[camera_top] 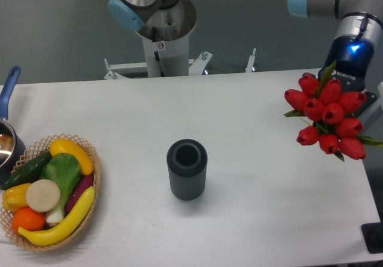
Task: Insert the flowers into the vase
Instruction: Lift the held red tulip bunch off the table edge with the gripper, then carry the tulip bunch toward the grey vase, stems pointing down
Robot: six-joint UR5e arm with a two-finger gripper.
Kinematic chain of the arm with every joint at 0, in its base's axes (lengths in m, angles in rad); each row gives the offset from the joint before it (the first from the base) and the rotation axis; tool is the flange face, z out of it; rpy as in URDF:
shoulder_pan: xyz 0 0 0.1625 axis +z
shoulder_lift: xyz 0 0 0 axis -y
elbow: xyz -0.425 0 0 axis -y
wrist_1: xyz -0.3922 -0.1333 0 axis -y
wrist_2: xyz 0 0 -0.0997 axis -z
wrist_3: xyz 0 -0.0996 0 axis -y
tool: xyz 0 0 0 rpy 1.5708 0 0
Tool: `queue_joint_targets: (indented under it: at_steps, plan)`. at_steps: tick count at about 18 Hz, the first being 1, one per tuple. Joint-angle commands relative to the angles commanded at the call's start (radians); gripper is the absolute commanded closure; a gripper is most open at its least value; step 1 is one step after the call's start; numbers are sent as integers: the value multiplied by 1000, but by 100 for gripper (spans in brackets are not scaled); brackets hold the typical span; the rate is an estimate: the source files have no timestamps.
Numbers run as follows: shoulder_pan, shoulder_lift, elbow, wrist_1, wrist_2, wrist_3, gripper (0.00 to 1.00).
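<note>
The flowers [326, 116] are held up over the table's [251, 159] right edge, buds facing the camera, well apart from the vase [187, 169]. The vase is stood upright near the table's middle, mouth open. The gripper [346, 78] is hidden behind the buds; its opening cannot be told. A basket [96, 177] of produce is set at the left edge.
</note>
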Motion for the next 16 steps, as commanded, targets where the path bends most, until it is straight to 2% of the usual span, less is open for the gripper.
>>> queue_joint_targets:
  at_steps: [5, 10, 16]
  plan:
    - [-58, -57, 43, 15, 0, -2, 65]
    - [-81, -78, 41, 18, -3, 18, 65]
    - [-106, -87, 41, 25, -184, 20, 65]
